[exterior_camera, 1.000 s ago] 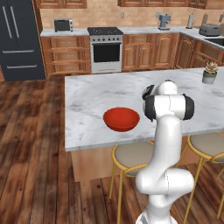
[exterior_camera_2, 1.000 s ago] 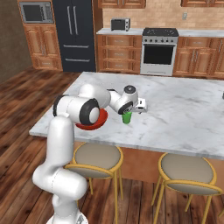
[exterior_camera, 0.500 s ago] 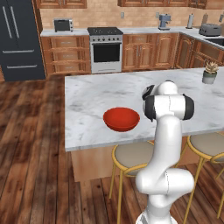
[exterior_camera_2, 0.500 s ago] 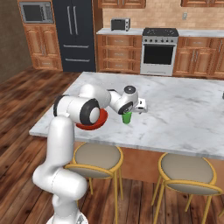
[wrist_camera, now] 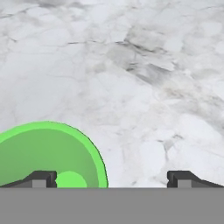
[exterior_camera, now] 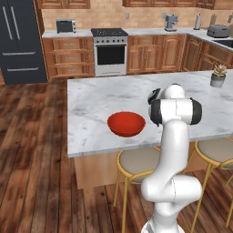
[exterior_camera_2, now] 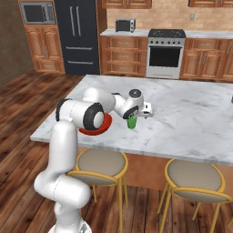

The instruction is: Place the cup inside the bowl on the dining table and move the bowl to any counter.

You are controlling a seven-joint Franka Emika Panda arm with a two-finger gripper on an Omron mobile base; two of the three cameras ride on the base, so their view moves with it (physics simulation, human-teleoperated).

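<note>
i am on the first step, reaching for the cup (wrist_camera: 48,155). gripper (wrist_camera: 111,177) hangs over the dining table (wrist_camera: 144,65), fingers spread wide, nothing held. cup sits under one finger, off-centre. next: shift toward it, descend, close. bowl (exterior_camera: 126,124) waits beside.

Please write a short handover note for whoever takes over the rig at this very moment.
End effector: open, holding nothing, poised directly above the cup; in the hand view the cup's mouth sits off to one side, under one finger, not centred.
Cup: upright on the dining table, just beside the bowl.
Bowl: on the dining table near its front edge, nothing in it.
Done: approach to the cup.
Left: centre and grasp the cup, put it in the bowl, carry the bowl to a counter.
</note>
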